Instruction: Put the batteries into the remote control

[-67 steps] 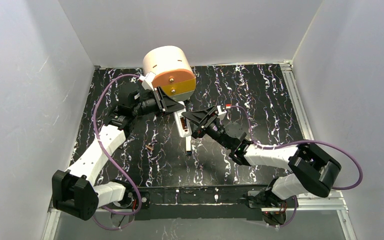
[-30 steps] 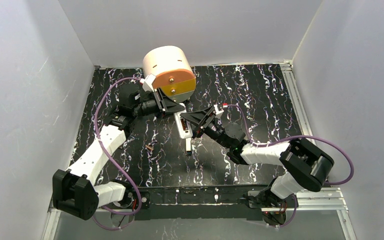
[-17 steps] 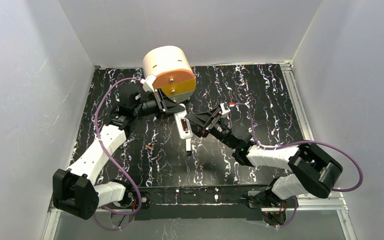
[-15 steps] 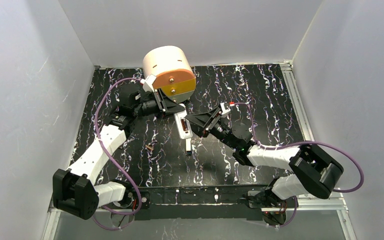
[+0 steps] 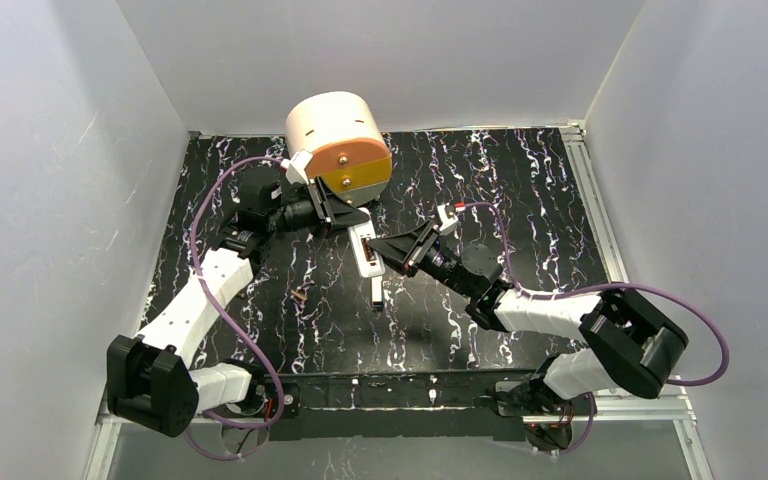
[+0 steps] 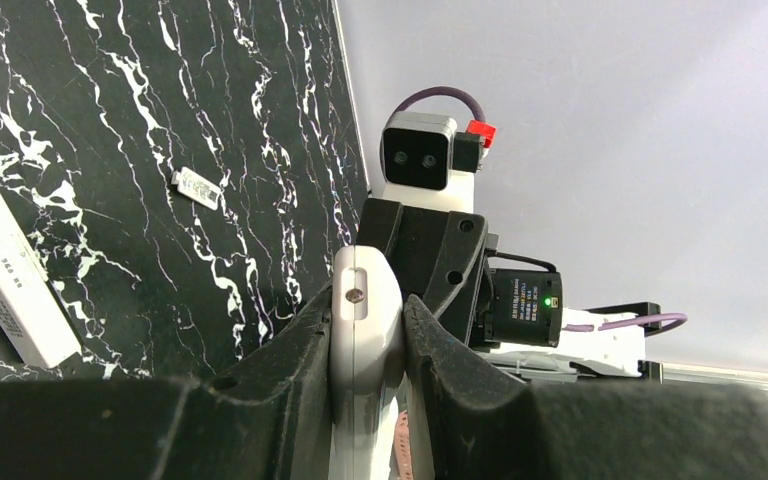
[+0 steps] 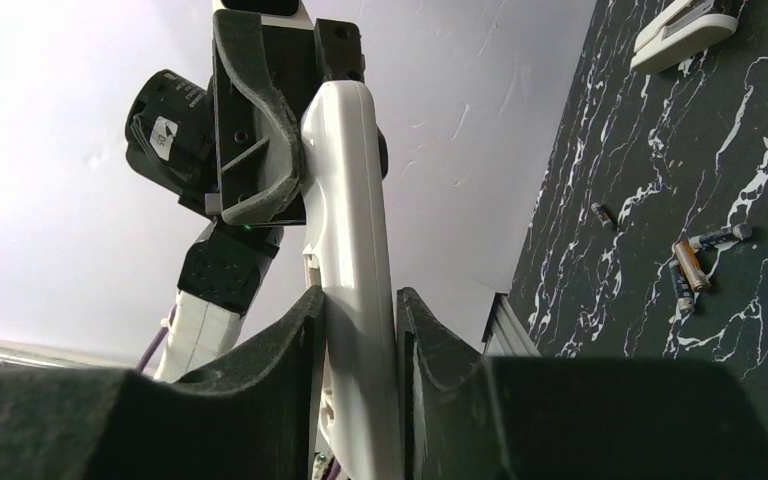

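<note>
So that its bay is likely steady and reachable, the remote control hangs above the tabletop, pinched at one end and about its middle. The left jaws are clamped on its far end and the right jaws press front and back about its middle, at the bay. It is white, slim and round-ended, with a dark recess on top. The batteries lie loose below it, toward the left arm.
</note>
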You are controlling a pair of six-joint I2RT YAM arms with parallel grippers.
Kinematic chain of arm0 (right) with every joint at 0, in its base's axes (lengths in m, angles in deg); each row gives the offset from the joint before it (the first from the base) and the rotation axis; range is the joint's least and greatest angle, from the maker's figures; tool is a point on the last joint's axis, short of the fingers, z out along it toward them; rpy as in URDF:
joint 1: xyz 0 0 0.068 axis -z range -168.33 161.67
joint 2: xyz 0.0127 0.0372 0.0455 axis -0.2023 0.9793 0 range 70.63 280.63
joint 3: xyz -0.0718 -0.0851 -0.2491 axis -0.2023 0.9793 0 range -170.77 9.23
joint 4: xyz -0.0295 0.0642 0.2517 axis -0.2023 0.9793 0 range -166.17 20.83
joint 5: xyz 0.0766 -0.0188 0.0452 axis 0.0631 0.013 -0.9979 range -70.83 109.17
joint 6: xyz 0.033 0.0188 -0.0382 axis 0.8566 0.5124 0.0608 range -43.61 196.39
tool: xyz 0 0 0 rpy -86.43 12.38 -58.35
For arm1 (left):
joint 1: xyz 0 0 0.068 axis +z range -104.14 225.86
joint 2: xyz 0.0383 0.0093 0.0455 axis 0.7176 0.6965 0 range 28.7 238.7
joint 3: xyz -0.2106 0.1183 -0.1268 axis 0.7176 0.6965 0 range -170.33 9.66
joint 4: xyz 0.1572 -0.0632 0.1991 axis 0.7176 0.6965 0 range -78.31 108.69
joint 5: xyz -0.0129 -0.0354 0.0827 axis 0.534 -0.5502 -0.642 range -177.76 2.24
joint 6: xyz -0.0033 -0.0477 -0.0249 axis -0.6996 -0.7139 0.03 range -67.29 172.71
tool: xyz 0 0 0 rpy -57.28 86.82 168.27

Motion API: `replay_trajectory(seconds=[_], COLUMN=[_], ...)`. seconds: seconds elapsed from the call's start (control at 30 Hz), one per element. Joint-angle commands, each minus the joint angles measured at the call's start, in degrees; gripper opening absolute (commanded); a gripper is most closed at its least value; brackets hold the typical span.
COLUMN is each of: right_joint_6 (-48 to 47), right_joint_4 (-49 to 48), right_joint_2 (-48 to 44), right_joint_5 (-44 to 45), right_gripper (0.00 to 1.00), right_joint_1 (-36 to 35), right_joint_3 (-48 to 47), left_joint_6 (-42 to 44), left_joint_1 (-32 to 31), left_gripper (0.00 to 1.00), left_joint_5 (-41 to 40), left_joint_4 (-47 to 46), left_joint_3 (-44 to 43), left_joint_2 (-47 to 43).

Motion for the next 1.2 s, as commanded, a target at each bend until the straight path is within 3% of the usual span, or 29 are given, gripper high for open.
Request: replay_trajectory(seconds=[0.0,0.2,0.33,0.43,0.7,0.9,1.17], right_joint_6=[-3.6,-6.4,-7.8,-9.6,-15.3,-21.2,-24.3], right_joint_4=[2.5,5.5,7.3,8.2,10.0,18.9,22.6], right_joint_2=[-1.8,-3.1,-5.1,-6.5,-6.6,-6.2,-4.8], right_joint_5=[-0.6,-0.3,-0.3,-1.9,-11.7,-12.6,-12.5], right_gripper=[0.30,0.30,0.57,0.66,0.60,0.62,0.59], right_joint_1=[0.2,0.2,0.5,1.0,2.7,2.7,2.8], right_joint_3=[-2.1,-2.8,-2.9,-2.7,-3.1,-7.2,-10.4], left_joint_6=[0.7,1.0,2.3,4.2,8.4,10.2,9.9], left_joint_1=[0.1,0.1,0.1,0.1,0.1,0.1,0.2], left_gripper=[0.00,0.00,0.00,0.00,0.00,0.00,0.00], left_joint_5=[1.4,1.5,1.5,1.5,3.4,6.0,7.0], left_joint_4=[-0.6,-0.6,-0.5,-0.6,-0.9,-1.0,-1.0], left_joint_3=[-1.2,-1.3,-1.3,-1.2,-1.6,-2.1,-1.3], left_joint_2=[-1.0,-0.9,-1.1,-1.5,-2.2,-2.4,-1.9])
